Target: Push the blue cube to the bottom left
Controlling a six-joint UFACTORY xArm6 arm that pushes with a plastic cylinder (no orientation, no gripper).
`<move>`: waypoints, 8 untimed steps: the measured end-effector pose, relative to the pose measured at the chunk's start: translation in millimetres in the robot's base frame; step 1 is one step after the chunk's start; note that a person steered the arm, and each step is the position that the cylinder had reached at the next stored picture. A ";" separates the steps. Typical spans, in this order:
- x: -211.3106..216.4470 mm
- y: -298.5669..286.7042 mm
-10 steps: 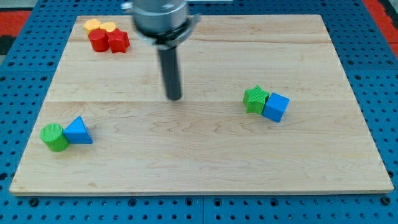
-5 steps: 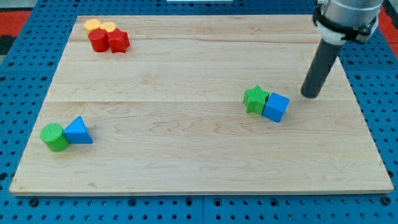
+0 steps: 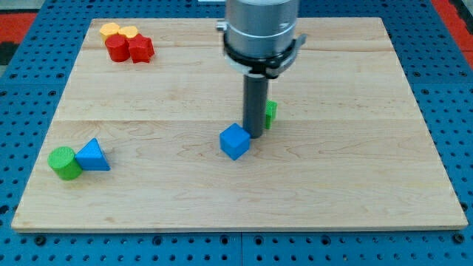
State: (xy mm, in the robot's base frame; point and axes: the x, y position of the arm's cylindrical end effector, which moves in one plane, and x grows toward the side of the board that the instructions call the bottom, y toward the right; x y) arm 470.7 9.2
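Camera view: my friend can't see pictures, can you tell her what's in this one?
My tip touches the blue cube from its upper right, mid-board. A green block hides behind the rod. A green cylinder and blue triangle sit lower left; red and yellow blocks upper left.

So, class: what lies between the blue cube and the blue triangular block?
In the camera view, only bare board lies between the blue cube and the blue triangular block.

pale wooden board [image 3: 355, 170] on a blue perforated base [image 3: 458, 111]. blue cube [image 3: 235, 141]; dark rod, my tip [image 3: 256, 135]; green block [image 3: 270, 112]; green cylinder [image 3: 64, 162]; blue triangular block [image 3: 92, 155]; two red blocks [image 3: 128, 49]; two yellow blocks [image 3: 118, 31].
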 end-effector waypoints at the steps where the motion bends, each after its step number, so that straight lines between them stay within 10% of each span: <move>1: 19.0 -25.9; 8: 86.4 -115.4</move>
State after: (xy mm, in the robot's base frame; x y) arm 557.2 -106.2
